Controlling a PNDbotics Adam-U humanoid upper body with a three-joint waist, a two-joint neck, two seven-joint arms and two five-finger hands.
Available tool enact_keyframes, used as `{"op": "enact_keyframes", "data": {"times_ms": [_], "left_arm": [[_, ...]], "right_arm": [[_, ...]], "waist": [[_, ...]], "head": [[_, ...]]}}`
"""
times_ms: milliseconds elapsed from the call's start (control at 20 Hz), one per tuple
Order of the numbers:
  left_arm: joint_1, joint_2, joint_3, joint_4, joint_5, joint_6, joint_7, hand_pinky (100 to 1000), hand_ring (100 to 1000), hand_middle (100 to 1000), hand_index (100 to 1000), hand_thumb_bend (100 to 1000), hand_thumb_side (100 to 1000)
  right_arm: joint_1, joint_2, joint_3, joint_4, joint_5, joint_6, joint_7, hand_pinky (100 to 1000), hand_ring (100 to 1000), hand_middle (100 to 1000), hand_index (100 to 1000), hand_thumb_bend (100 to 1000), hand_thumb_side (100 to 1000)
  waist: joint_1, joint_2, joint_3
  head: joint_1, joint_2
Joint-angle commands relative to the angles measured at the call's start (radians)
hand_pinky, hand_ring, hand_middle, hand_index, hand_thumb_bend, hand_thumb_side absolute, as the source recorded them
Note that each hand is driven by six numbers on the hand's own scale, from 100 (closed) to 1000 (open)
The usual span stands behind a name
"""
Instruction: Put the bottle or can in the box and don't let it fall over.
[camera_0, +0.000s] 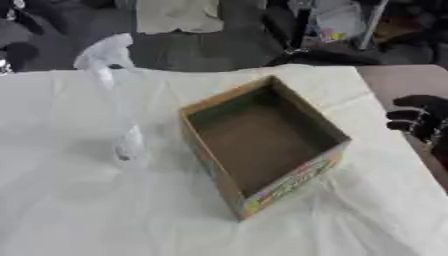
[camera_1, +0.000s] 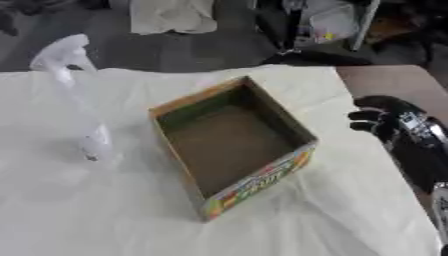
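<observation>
Standing upright on the white cloth (camera_0: 79, 200) in the left eye view is a clear spray bottle (camera_0: 118, 110) with a white trigger head, well to the left of the cardboard box (camera_0: 262, 145). The bottle is outside the box and does not touch it. The box sits open-topped near the middle of the table, turned at an angle, its brown inside bare and a bright printed strip along its near side wall. At the right edge, the robot's right hand (camera_0: 420, 120) shows as dark curled fingers over the brown table edge, apart from the box and holding nothing. No left hand shows here.

From the right eye view, the same bottle (camera_1: 74, 95) stands at the far left on the cloth, its base near a small dark mark, with bare cloth between it and the box (camera_1: 232, 142). The right hand (camera_1: 385, 120) is plainer here: black fingers bent inward, a silver part at the wrist, the forearm running down the right side. It is clear of the box, beside the cloth's right edge.
</observation>
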Motion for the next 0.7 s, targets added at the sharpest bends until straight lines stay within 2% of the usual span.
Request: {"op": "enact_keyframes", "data": {"times_ms": [50, 700], "left_arm": [[-0.029, 0.009, 0.008, 0.006, 0.001, 0.021, 0.024, 896, 1000, 829, 929, 100, 612], [-0.052, -0.017, 0.004, 0.027, 0.06, 0.097, 0.106, 905, 1000, 827, 941, 100, 622]], "right_arm": [[-0.008, -0.011, -0.003, -0.005, 0.009, 0.003, 0.007, 790, 775, 781, 774, 100, 691], [-0.014, -0.006, 0.003, -0.002, 0.032, 0.007, 0.023, 790, 774, 781, 773, 100, 709]], "waist": [[0.002, -0.011, -0.002], [0.009, 0.009, -0.011]], "head": [[-0.001, -0.012], [-0.004, -0.024]]}}
